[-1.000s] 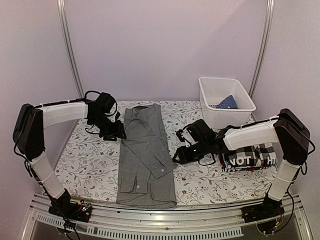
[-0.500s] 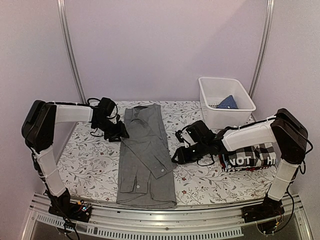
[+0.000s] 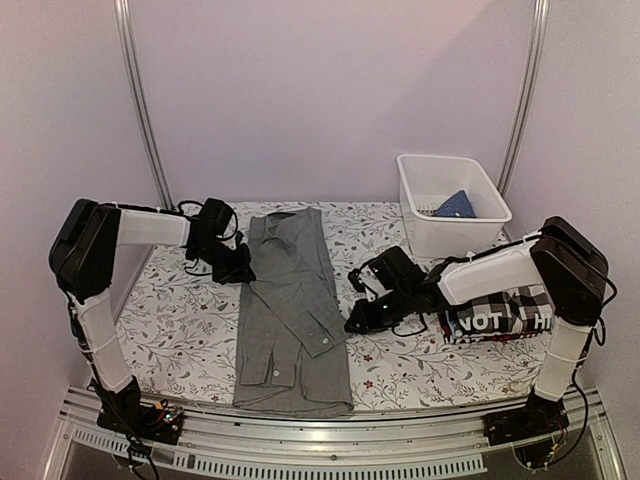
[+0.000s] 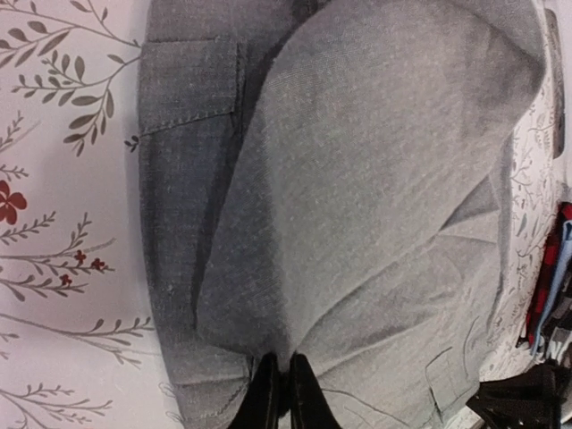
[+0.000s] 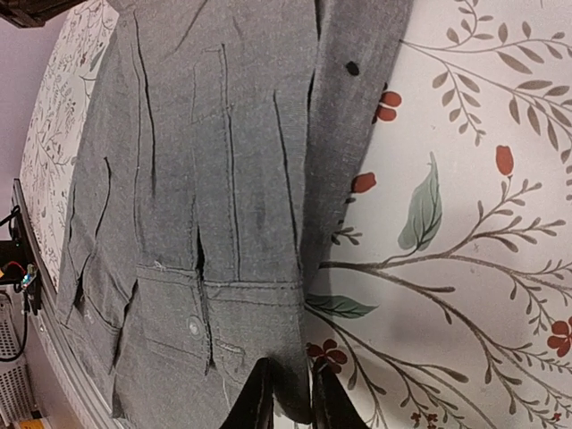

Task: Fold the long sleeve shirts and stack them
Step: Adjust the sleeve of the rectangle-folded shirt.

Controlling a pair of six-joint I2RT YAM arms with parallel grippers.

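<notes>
White-shell arms (image 3: 150, 228) w/ blk joints, cables; blk L hand (image 3: 243, 271), R hand (image 3: 360, 320).

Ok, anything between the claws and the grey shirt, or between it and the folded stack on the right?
Nothing visible blocks either claw: the left claw and the right claw both sit at the edges of the grey shirt. Toward the folded stack, only the right arm itself lies across the way, partly over the stack.

One left arm (image 3: 150, 228), one right arm (image 3: 490, 272), one white basket (image 3: 450, 238), at least five cloths.
One grey shirt (image 3: 290, 300), one checked shirt (image 3: 520, 300), one lettered dark shirt (image 3: 480, 322), two blue cloths (image 3: 455, 205).
</notes>
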